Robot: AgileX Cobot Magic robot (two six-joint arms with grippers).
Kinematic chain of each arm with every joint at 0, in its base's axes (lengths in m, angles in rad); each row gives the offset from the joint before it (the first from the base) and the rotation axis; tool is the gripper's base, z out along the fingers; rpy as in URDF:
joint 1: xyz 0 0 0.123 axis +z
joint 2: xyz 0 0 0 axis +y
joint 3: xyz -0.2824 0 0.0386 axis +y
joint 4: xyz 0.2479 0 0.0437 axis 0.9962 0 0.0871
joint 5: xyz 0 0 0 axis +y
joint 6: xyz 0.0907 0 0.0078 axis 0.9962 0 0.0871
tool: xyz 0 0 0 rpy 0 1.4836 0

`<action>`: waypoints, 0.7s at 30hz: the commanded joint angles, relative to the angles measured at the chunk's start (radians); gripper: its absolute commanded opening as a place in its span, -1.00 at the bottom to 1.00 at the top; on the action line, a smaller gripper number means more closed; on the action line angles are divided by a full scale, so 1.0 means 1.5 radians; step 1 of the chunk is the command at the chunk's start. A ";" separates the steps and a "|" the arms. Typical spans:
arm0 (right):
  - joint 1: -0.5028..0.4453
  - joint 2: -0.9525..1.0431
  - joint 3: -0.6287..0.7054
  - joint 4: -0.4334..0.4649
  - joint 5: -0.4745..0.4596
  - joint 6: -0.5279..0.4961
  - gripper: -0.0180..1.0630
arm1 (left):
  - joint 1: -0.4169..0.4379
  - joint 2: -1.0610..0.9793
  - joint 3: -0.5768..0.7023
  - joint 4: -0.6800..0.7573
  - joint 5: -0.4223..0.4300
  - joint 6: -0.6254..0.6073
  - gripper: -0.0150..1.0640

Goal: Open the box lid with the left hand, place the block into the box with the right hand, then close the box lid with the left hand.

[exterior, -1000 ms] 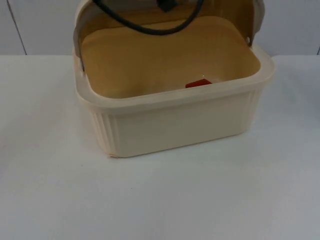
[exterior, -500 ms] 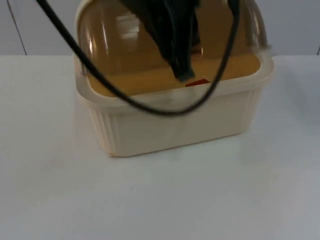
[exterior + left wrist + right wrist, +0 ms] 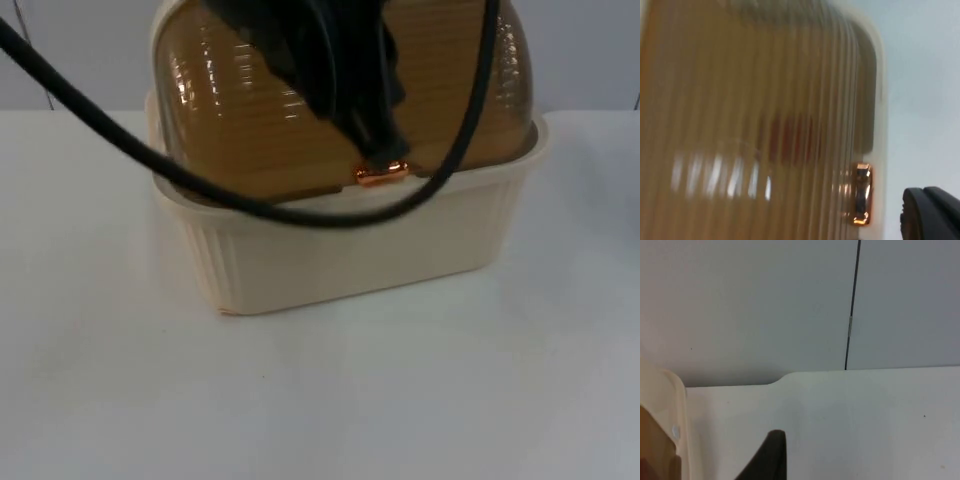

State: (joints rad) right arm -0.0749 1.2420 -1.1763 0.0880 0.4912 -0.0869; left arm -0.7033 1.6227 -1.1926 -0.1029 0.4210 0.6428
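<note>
A cream ribbed box [image 3: 350, 250] stands at the back middle of the table. Its amber see-through ribbed lid [image 3: 250, 110] is swung down over the opening, front edge at the rim. My left gripper [image 3: 378, 152] comes down from above, shut, with its tip on the lid just above the small copper handle [image 3: 380, 174]. In the left wrist view the red block [image 3: 790, 140] shows dimly through the lid [image 3: 740, 125], inside the box, with the handle [image 3: 861, 194] beside it. My right gripper [image 3: 769, 457] waits off to the box's right, beside the box corner [image 3: 662, 405].
The white table [image 3: 330, 400] spreads wide in front of the box and to both sides. The grey partition wall [image 3: 790, 305] rises right behind the box.
The lid has swung down from fully open to lying over the box. My left arm came down into view with it, its tip following the lid's front edge.
</note>
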 commanded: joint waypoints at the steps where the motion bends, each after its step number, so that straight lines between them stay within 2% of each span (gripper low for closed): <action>1: 0.002 -0.002 0.002 -0.004 -0.008 0.000 0.98 | -0.003 -0.031 0.002 -0.032 0.010 -0.020 -0.98; 4: 0.002 -0.002 0.002 -0.004 -0.010 0.000 0.98 | -0.003 -0.066 0.002 -0.032 0.001 -0.027 -0.98; 9: 0.002 -0.002 0.002 -0.004 -0.012 0.000 0.98 | 0.035 -0.127 0.002 -0.032 -0.028 -0.038 -0.98; 12: 0.002 -0.002 0.002 -0.004 -0.012 0.000 0.98 | 0.092 -0.164 0.002 -0.030 -0.041 -0.070 -0.98; 14: 0.002 -0.002 0.002 -0.004 -0.012 0.000 0.98 | 0.157 -0.183 0.002 -0.032 -0.046 -0.117 -0.98; 16: 0.002 -0.002 0.002 -0.004 -0.012 0.000 0.98 | 0.173 -0.185 0.002 -0.032 -0.046 -0.128 -0.98; 18: 0.002 -0.002 0.002 -0.003 -0.012 0.000 0.98 | 0.252 -0.191 0.002 -0.044 -0.046 -0.191 -0.98; 21: 0.002 -0.002 0.002 -0.003 -0.012 0.000 0.98 | 0.307 -0.191 0.002 -0.080 -0.040 -0.249 -0.98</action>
State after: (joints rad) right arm -0.0749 1.2420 -1.1763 0.0865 0.4851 -0.0869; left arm -0.2843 1.3440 -1.1926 -0.1801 0.3608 0.3342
